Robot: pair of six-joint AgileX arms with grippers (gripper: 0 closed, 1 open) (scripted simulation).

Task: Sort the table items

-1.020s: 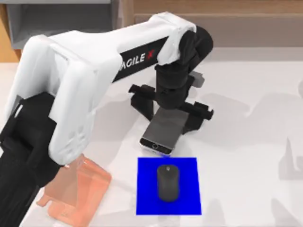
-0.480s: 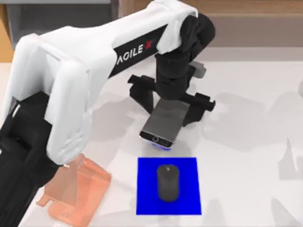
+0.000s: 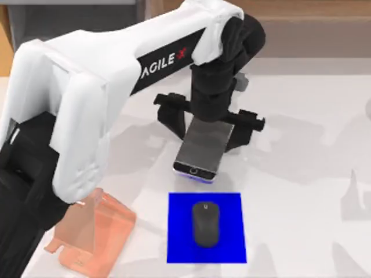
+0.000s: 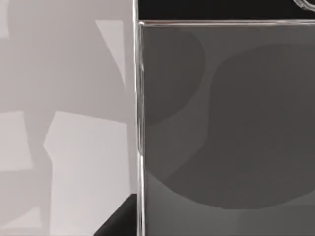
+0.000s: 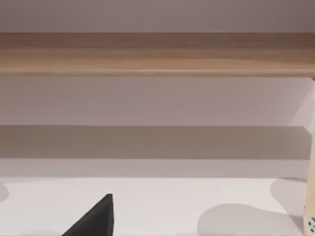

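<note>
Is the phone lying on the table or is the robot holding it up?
Held up. The left gripper has its fingers on both sides of the smartphone, which hangs tilted above the table.

Grey-screened smartphone lifted; dark mouse on mat.

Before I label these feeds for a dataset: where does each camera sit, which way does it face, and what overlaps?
Top view: above the table, looking down; shows the left arm, its left gripper on the smartphone, the mouse.
Left wrist view: on the left wrist, close against the smartphone screen; a dark gripper part at the edge.
Right wrist view: on the right wrist, facing level across the table toward a wooden rail; one dark fingertip.
Shared: top and left wrist views both show the smartphone.
</note>
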